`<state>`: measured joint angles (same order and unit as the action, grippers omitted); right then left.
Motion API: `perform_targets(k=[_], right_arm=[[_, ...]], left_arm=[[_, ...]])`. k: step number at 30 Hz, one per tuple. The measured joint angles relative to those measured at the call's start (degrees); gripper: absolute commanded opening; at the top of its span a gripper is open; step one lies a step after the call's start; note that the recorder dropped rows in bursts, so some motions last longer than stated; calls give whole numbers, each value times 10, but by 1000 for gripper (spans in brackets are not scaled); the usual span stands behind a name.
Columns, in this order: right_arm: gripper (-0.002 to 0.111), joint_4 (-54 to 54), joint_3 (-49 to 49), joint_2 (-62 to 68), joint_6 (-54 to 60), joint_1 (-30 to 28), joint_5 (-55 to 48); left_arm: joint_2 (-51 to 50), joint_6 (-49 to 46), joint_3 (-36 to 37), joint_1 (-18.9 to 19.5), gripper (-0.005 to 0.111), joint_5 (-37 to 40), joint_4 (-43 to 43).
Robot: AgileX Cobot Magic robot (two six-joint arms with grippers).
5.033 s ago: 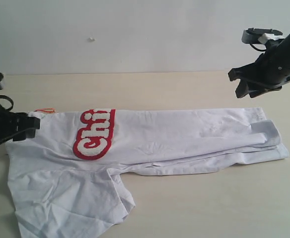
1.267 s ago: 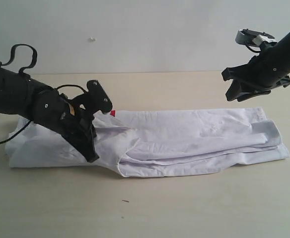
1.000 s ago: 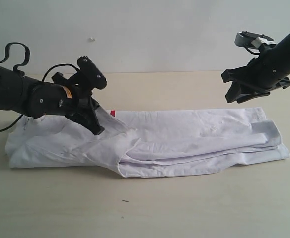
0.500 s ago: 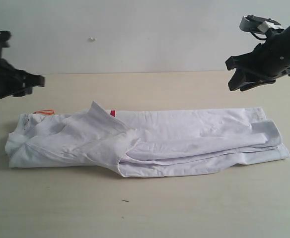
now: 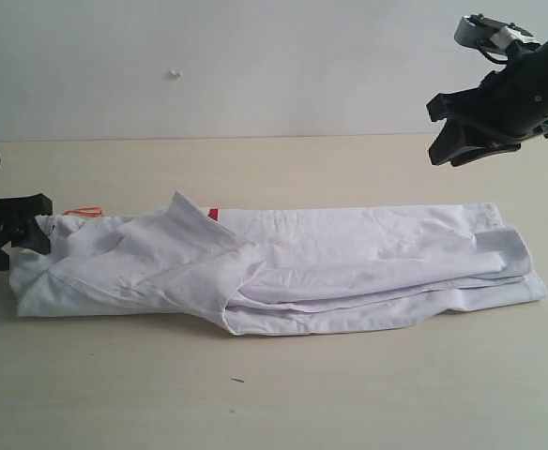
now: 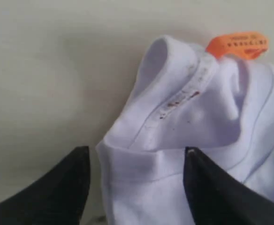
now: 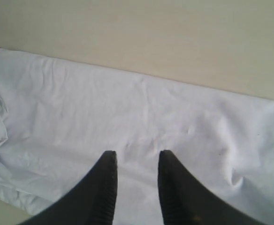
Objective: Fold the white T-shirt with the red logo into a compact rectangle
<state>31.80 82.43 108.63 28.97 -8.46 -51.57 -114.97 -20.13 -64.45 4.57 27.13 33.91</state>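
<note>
Shows the white T-shirt (image 5: 349,253) folded into a long band on the table (image 5: 283,394), running from 9 to 3 o'clock. Reveals just a sliver of the red logo (image 5: 214,214) on the band's 12 o'clock edge. Places the left gripper (image 5: 32,225) at the 9 o'clock end by the orange tag (image 5: 84,212), with fingers spread wide around the collar edge, gripping nothing. Hangs the right gripper (image 5: 450,157) in the air toward 2 o'clock, with fingers narrowly parted and empty.
</note>
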Motion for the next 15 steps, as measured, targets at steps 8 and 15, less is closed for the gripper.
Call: perform_targets(k=[8, 15], right_arm=[[30, 3, 0, 0, 2, 0, -2], [30, 7, 0, 0, 3, 0, -7]], left_arm=[[-24, -45, -7, 0, 41, -6, 37], [-31, -131, -7, -14, 0, 15, 88]])
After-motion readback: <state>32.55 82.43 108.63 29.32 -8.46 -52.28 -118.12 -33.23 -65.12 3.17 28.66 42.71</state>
